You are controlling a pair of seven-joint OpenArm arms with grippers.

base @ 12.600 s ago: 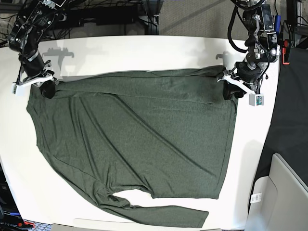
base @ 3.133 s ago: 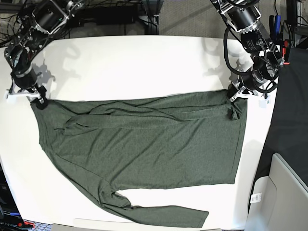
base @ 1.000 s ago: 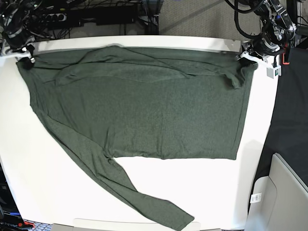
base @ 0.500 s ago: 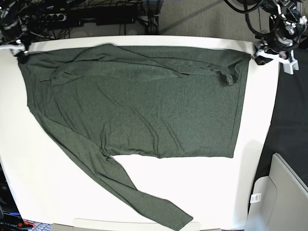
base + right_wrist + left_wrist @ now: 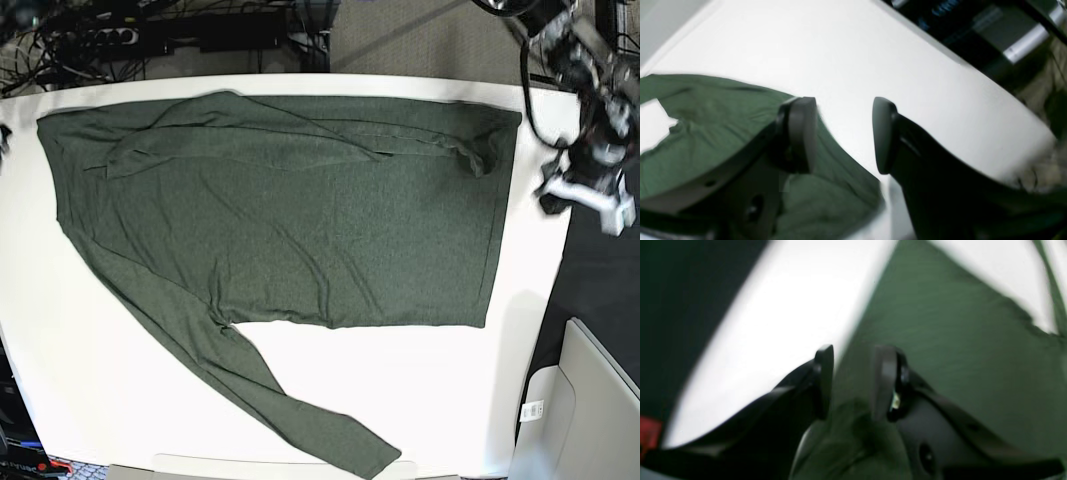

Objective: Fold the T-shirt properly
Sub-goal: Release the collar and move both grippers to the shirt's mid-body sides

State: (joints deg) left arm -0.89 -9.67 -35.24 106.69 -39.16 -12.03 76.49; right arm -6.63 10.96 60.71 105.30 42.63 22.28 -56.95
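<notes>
both grippers apart, gripping nothing.
left gripper (image 5: 851, 383) has a clear gap between its fingers (image 5: 823, 380), hanging over the shirt's edge; right gripper (image 5: 840, 133) stands wider, fingers (image 5: 800, 133) over the cloth and bare table (image 5: 873, 66). the t-shirt (image 5: 290, 210) lies spread flat on the white table, one sleeve trailing toward the near edge, the other folded across the top.

wrist views blurred, right gripper (image 5: 3, 138) mostly out of base frame
</notes>
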